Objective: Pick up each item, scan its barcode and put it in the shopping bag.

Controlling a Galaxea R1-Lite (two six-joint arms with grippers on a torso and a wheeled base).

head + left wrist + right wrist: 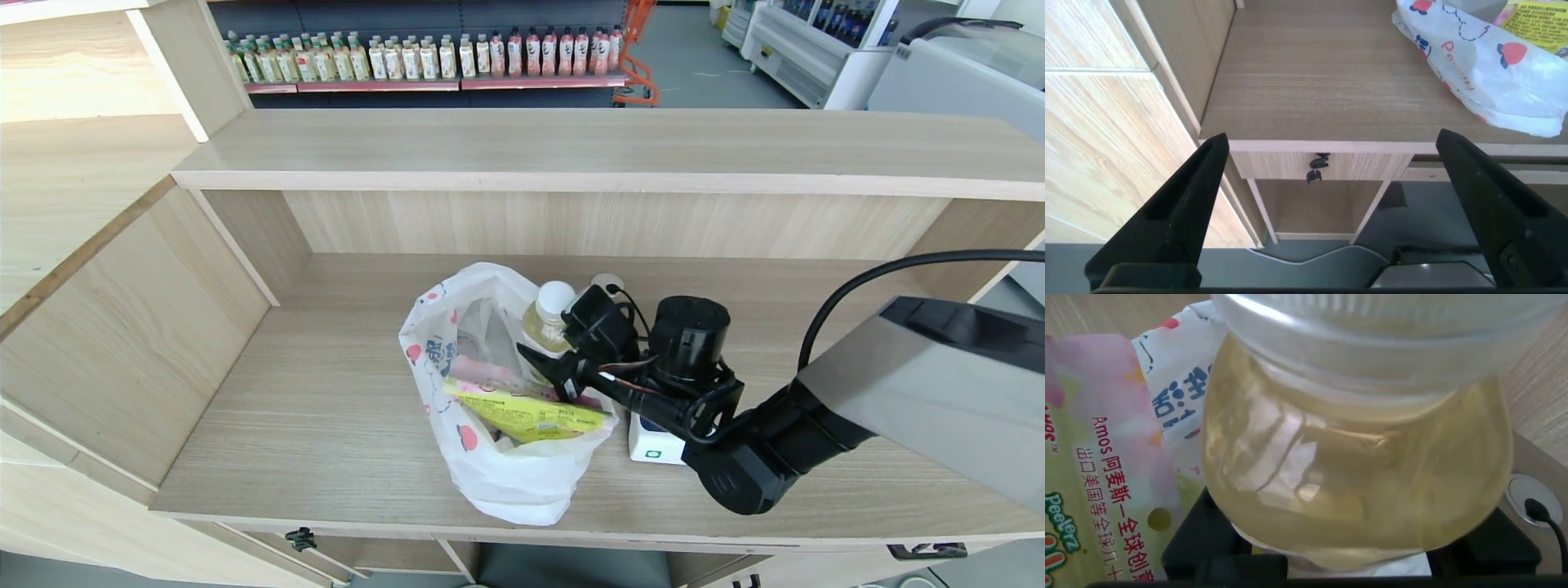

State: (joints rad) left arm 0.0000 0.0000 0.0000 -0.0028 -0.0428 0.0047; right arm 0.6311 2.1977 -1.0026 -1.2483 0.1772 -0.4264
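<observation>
At bag (498,478) mouth: bottle (549,320) in right end effector (545,359).

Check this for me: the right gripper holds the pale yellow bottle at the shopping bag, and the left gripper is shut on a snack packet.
Not right. The left gripper is open and holds nothing: the left wrist view shows its fingers spread wide with nothing between them. The rest stands: the right gripper holds the pale yellow bottle at the shopping bag.

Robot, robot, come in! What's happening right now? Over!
Left hand open, empty. Right hand shut on clear plastic bottle of yellow drink, at the mouth of the white plastic shopping bag. Nothing in the way.
</observation>
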